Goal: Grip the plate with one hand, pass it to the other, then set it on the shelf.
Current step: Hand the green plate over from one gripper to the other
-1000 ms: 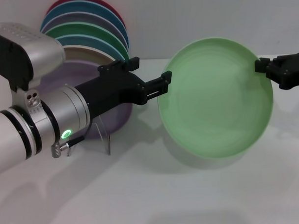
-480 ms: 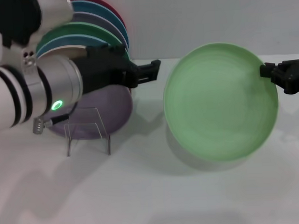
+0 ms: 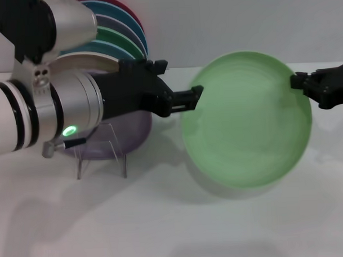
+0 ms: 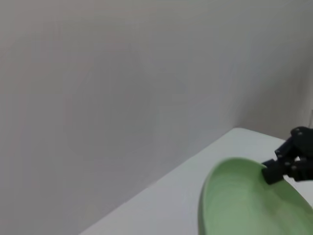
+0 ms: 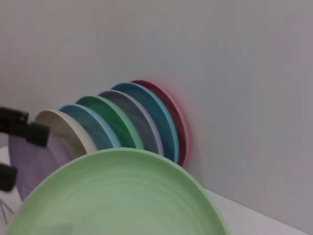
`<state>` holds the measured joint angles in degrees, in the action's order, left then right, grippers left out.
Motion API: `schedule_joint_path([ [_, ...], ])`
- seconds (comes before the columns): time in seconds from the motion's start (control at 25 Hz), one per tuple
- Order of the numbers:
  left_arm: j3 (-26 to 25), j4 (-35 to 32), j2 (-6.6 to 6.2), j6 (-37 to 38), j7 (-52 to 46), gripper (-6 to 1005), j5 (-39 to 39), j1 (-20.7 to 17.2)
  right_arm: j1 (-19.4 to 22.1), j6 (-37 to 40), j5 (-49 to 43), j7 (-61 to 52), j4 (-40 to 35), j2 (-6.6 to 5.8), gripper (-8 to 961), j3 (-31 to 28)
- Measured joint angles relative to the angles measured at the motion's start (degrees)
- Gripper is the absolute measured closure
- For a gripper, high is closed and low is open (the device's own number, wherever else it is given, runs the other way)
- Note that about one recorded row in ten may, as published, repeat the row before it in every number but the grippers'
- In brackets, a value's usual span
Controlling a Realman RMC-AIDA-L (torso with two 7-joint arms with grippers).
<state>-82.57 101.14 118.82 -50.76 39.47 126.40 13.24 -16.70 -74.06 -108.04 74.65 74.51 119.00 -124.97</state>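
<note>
The left arm reaches across from the left, a thick silver cylinder with black rings and a green light, ending in a black left hand (image 3: pixel 188 101) whose fingers point level toward the plate (image 3: pixel 247 119). Its fingertips sit right at the plate's near edge; one finger shows above the other with a gap between them, so the hand is spread and not clamped on the rim. The right hand (image 3: pixel 300 83) comes in from the right side, also black and blocky, clenched on the plate's upper far edge, and it carries the plate in the air above the white counter (image 3: pixel 174 218).

The plate is round, shallow and matte pale green, with a low rim and faint rings across its face. It is tilted up nearly on edge, its hollow side toward the head camera, casting a soft shadow on the counter.

Behind the left arm a row of plates (image 5: pixel 127 122) leans against the wall: cream, light blue, green, grey, teal and dark red, overlapping like scales, with a lilac plate (image 3: pixel 135 127) in front. The shelf (image 3: pixel 102 150) is a small metal wire rack with a thin frame, standing on the counter in front of the lilac plate
</note>
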Motion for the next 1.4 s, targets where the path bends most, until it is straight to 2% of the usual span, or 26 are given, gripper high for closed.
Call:
schedule_joint_path([
  [0.4, 0.6, -5.4, -0.28, 0.7, -2.2, 178, 0.1, 2.7, -0.9, -0.2, 0.4, -0.3, -0.2, 0.08, 924, 1.3],
  [0.68, 0.8, -6.7, -0.31, 0.9, -2.8, 178, 0.1, 3.7, -0.9, -0.2, 0.7, -0.2, 0.0, 0.09, 923, 1.8],
  [0.88, 1.1, -6.9, -0.31, 1.5, 0.9, 178, -0.2, 3.8, -0.9, -0.2, 0.8, -0.1, 0.0, 0.09, 923, 2.1],
  [1.16, 1.5, -7.6, -0.4, 3.5, 1.6, 580, -1.7, 3.7, -0.6, -0.2, 1.7, 0.0, -0.2, 0.07, 922, 2.0],
  [1.4, 1.6, -7.9, -0.39, 3.8, 2.1, 756, -2.2, 4.1, -0.1, -1.9, 6.4, 1.4, -2.4, -0.18, 921, 1.6],
])
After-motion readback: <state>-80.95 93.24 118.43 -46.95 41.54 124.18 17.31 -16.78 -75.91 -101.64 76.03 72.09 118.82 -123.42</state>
